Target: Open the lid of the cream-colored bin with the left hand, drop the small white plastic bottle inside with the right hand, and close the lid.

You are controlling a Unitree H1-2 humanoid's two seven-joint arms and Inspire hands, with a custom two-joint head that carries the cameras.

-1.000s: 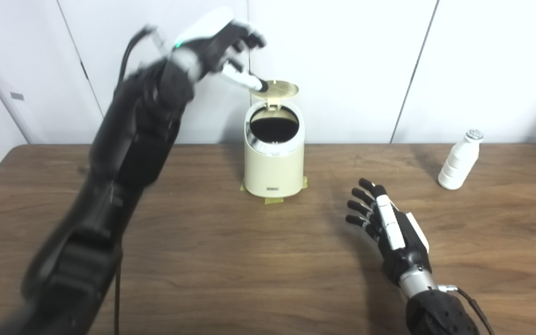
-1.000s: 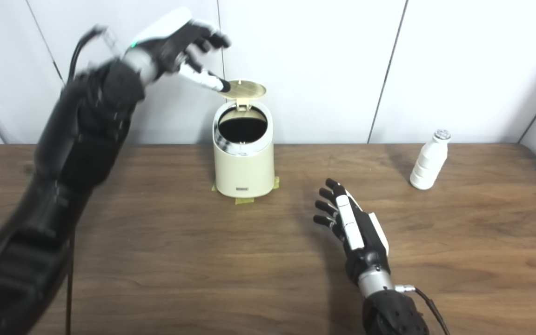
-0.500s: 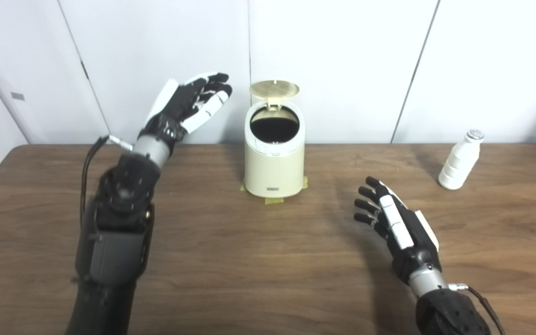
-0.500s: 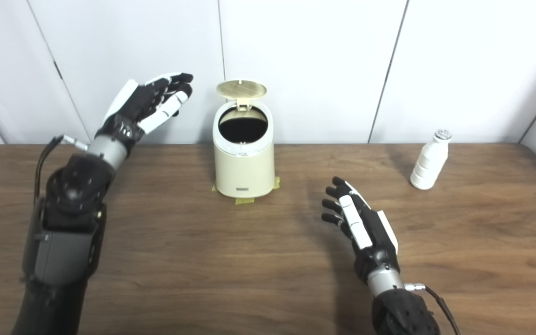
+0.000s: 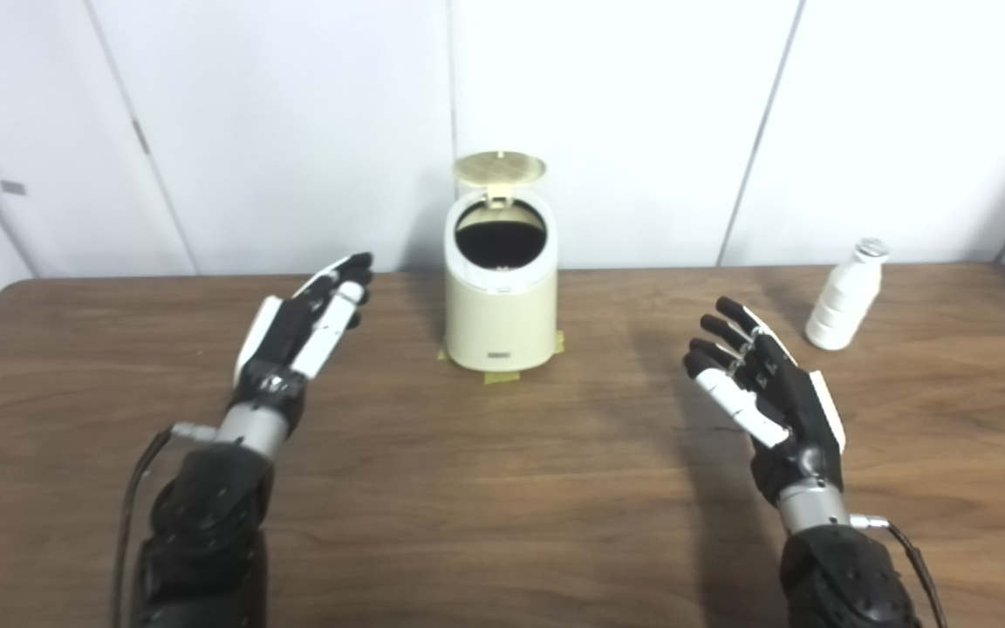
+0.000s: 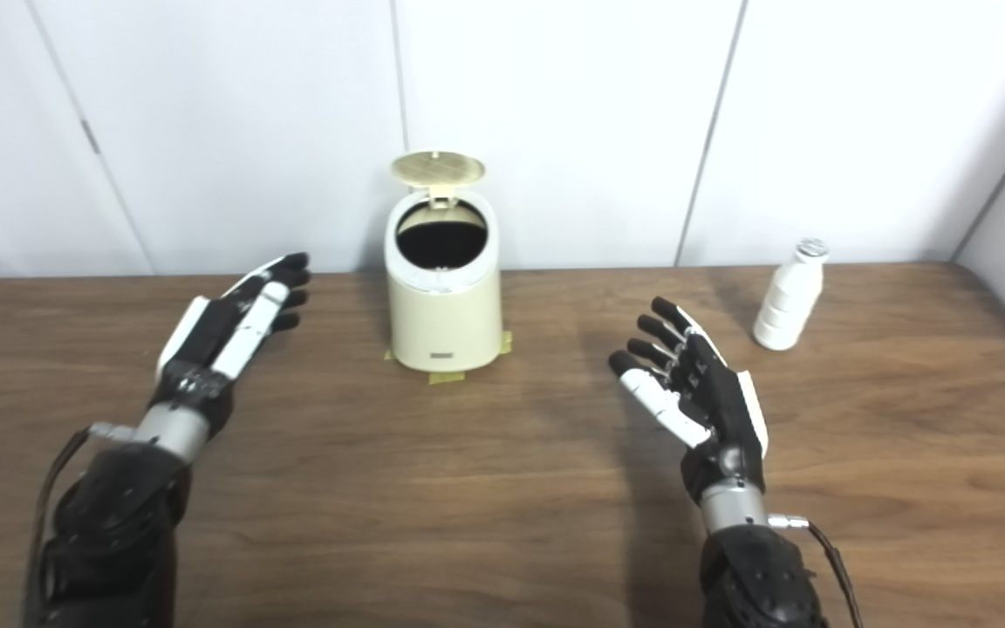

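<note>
Fingers (image 5: pixel 347 281) of your left hand (image 5: pixel 302 327) are spread wide and hold nothing; it hovers over the bench (image 5: pixel 485 488) to the left of the cream-colored bin (image 5: pixel 499 301), apart from it. Your right hand (image 5: pixel 764 392) is likewise splayed and empty, to the right of the bin. The bin's lid (image 5: pixel 500 168) stands raised at its back edge, the dark mouth exposed. Your small white plastic bottle (image 5: pixel 843 296) stands upright well to the right of the bin, beyond your right hand
</note>
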